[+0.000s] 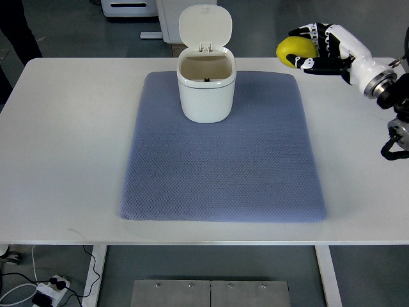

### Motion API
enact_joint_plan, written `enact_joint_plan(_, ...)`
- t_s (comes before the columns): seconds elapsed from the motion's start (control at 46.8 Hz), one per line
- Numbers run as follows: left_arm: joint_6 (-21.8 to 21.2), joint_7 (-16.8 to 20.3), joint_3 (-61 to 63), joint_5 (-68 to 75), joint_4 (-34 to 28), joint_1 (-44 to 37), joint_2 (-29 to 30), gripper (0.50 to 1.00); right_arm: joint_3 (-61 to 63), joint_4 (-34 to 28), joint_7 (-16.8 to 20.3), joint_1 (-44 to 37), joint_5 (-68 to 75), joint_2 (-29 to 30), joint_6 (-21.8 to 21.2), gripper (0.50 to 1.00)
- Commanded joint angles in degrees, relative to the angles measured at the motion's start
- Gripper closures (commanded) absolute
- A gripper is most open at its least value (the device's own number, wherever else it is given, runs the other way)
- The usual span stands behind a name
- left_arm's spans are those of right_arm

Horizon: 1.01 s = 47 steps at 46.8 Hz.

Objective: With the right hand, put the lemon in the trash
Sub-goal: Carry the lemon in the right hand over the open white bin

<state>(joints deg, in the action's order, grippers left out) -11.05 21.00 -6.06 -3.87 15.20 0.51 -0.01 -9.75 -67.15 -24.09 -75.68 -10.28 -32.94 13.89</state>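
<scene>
Lab: white test table [57, 160], floor cabling [25, 291]

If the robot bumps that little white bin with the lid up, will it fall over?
Probably not from a light bump: the white bin looks wide for its height and sits flat on the blue mat, whose textured surface likely grips it. It looks empty, so probably light; a hard shove near the raised lid might tip it.

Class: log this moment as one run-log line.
right hand: shut on lemon | bin: lid open, on mat | lemon: right of bin, not in
</scene>
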Motion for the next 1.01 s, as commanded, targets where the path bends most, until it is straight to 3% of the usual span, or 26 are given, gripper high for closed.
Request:
enact_joint_plan(0.0,0.1,0.0,0.0,0.0,0.0,0.0,0.0,0.500,0.0,1.1,1.2,-1.0,0.1,2.7,0.0,1.000)
enact_joint_plan(0.321,0.0,0.0,0.0,0.0,0.0,-0.1,0.0,0.500,-0.1,7.6,4.3,-3.5,1.4,12.4,0.0,1.000)
enact_joint_plan(0.984,0.0,0.0,0.0,0.0,0.0,0.0,0.0,0.500,-0.2,26.8,9.4,-5.3,4.6,30.9,-1.7,1.000)
